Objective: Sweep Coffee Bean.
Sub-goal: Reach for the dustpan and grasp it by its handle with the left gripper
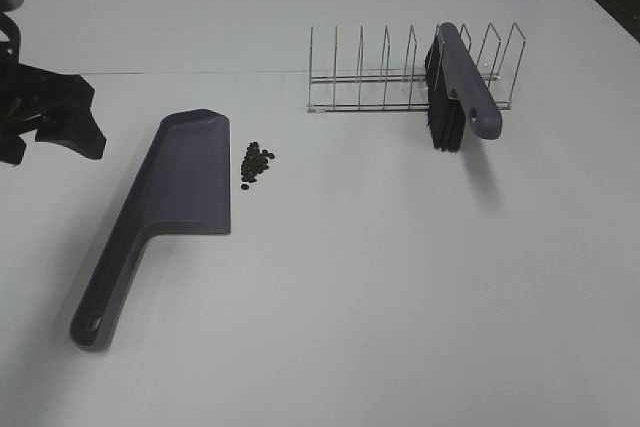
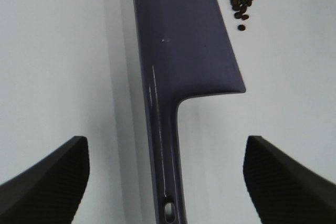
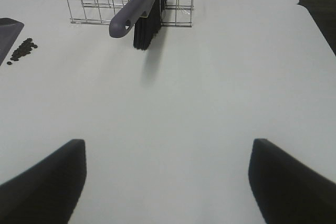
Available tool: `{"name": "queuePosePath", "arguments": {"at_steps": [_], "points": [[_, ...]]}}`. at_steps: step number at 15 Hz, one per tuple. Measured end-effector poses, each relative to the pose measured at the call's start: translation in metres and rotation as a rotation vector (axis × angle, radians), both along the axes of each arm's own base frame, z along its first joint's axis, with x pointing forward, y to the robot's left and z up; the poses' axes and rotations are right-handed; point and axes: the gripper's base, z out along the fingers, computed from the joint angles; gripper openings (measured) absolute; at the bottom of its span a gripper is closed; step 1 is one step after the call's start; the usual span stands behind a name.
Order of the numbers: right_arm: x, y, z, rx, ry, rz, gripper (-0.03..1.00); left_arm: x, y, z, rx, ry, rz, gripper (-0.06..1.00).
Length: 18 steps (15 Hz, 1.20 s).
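I'm logging the coffee beans point(image 1: 256, 162) sitting in a loose heap just beside the dustpan point(image 1: 188, 179). Tiny, light, prone to rolling: I'm judging gentle strokes, gripping the stiff brush point(image 1: 470, 82) handle in the wire rack point(image 1: 362, 106). The left gripper point(image 2: 165, 150) and right gripper point(image 3: 168, 150) are gaping wide, empty.

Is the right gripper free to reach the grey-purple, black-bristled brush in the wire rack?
Probably yes: the right gripper is open, and only bare white table lies between it and the brush.

Small cluster of dark coffee beans point(image 1: 255, 163) on white table point(image 1: 380, 277)
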Motion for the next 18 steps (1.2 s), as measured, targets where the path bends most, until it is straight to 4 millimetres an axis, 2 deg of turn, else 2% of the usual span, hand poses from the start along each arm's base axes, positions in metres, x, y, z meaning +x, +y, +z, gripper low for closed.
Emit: {"name": "queuePosePath", "arguments": {"at_steps": [3,6,7,8,10,12,18], "points": [[0.0,0.0,0.0,0.0,0.0,0.0,0.74,0.013,0.003,-0.029,0.069,0.102,0.041,0.79],[0.0,0.0,0.0,0.0,0.0,0.0,0.74,0.017,0.0,-0.05,0.078,0.169,0.046,0.82],[0.0,0.0,0.0,0.0,0.0,0.0,0.74,0.018,-0.003,-0.057,0.082,0.188,0.039,0.82],[0.0,0.0,0.0,0.0,0.0,0.0,0.74,0.016,-0.014,-0.065,0.088,0.213,0.007,0.82],[0.0,0.0,0.0,0.0,0.0,0.0,0.74,0.013,-0.028,-0.07,0.09,0.226,-0.023,0.82],[0.0,0.0,0.0,0.0,0.0,0.0,0.74,0.011,-0.036,-0.076,0.091,0.247,-0.023,0.82],[0.0,0.0,0.0,0.001,0.0,0.001,0.74,0.013,-0.049,-0.122,0.124,0.353,-0.029,0.83]]}}
